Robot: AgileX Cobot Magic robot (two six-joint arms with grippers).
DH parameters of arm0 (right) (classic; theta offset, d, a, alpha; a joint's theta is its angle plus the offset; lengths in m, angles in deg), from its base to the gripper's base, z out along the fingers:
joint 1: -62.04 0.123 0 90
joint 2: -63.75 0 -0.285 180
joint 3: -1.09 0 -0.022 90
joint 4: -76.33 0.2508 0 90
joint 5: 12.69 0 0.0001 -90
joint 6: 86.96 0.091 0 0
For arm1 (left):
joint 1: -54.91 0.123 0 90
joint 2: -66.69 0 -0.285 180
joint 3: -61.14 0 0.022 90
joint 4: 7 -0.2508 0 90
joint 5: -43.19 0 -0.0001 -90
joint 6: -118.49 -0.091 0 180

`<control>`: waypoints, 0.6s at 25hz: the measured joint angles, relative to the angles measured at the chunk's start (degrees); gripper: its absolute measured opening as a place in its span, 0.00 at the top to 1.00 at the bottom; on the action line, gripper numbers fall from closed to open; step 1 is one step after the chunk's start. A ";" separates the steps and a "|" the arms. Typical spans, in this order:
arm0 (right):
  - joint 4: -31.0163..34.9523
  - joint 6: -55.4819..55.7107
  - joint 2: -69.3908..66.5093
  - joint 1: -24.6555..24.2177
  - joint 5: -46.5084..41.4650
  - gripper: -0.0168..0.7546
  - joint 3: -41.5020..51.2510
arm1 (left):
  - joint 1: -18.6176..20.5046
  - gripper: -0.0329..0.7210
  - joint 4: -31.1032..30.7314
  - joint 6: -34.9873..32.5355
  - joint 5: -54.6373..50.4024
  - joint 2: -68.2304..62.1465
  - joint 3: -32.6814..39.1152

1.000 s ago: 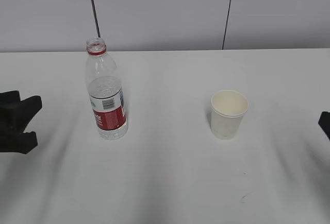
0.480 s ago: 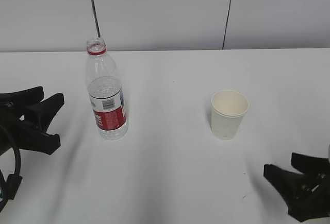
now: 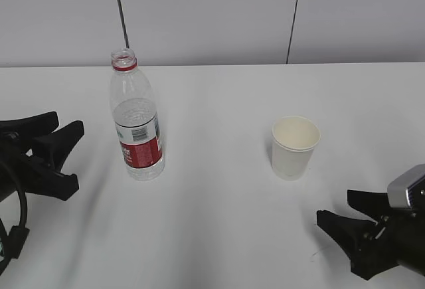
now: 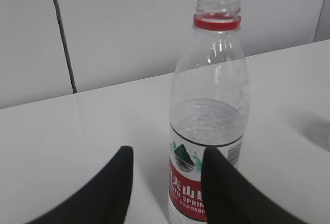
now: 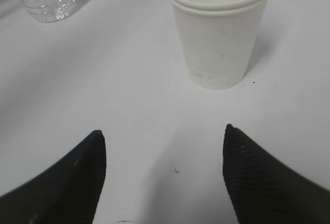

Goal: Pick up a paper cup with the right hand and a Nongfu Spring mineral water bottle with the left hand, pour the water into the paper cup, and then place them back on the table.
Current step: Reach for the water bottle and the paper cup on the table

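a lab-like test space: bare white table (image 3: 219, 236), plain grey wall panels (image 3: 206, 16).

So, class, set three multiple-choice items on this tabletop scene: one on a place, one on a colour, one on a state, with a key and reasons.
1. Where does the paper cup stand relative to the Nongfu Spring mineral water bottle in the exterior view?
A. To its right
B. To its left
C. On top of it

2. What colour is the bottle's neck ring?
A. Blue
B. Red
C. Green

3. How is the bottle's mouth?
A. Capped
B. Covered by the cup
C. Open, no cap

Key:
1 A, the cup sits right of the bottle on the white table.
2 B, a red band circles the neck.
3 C, the left wrist view shows a bare threaded rim.
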 joint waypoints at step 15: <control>2.60 2.55 -1.00 0.00 0.00 0.24 -1.28 | 0.00 0.59 0.38 0.00 0.00 -0.29 0.00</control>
